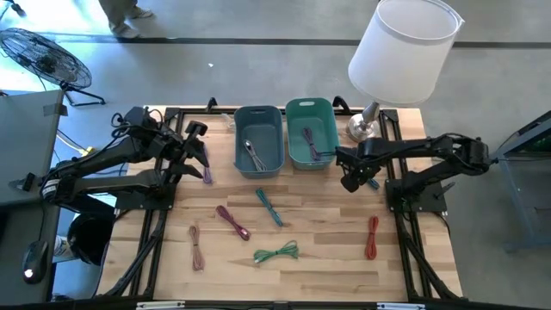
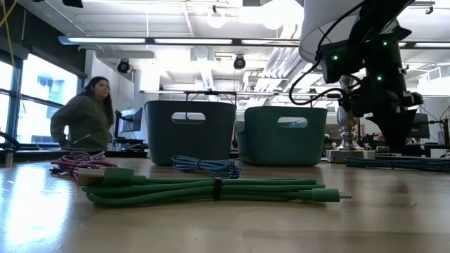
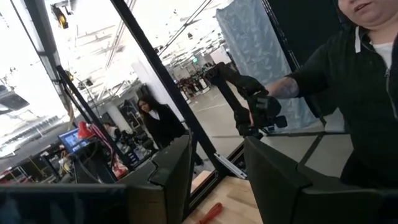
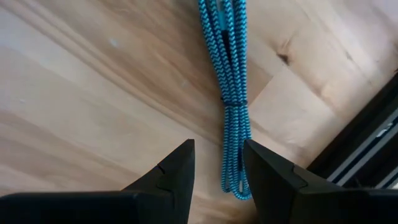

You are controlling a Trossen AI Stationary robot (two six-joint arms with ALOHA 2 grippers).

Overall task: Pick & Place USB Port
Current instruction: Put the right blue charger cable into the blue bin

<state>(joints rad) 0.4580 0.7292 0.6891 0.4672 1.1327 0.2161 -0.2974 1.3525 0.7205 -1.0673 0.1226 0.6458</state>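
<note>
A blue braided cable (image 4: 229, 93) lies bundled on the wooden table near its right edge, also in the high view (image 1: 373, 182) and the low view (image 2: 401, 163). My right gripper (image 4: 217, 165) is open and points down just above one end of this cable, with a finger on either side of the bundle's tip. In the high view my right gripper (image 1: 351, 177) stands by the front right corner of the teal bin (image 1: 310, 133). My left gripper (image 1: 200, 155) is open and held up, left of the blue-grey bin (image 1: 258, 140) and beside a purple cable (image 1: 207, 175).
Other cables lie on the table: teal (image 1: 269, 207), maroon (image 1: 232, 222), green (image 1: 275, 253), red (image 1: 372, 237), pinkish (image 1: 196, 245). Both bins hold cables. A lamp (image 1: 403, 52) stands at the far right corner. People show in the room beyond.
</note>
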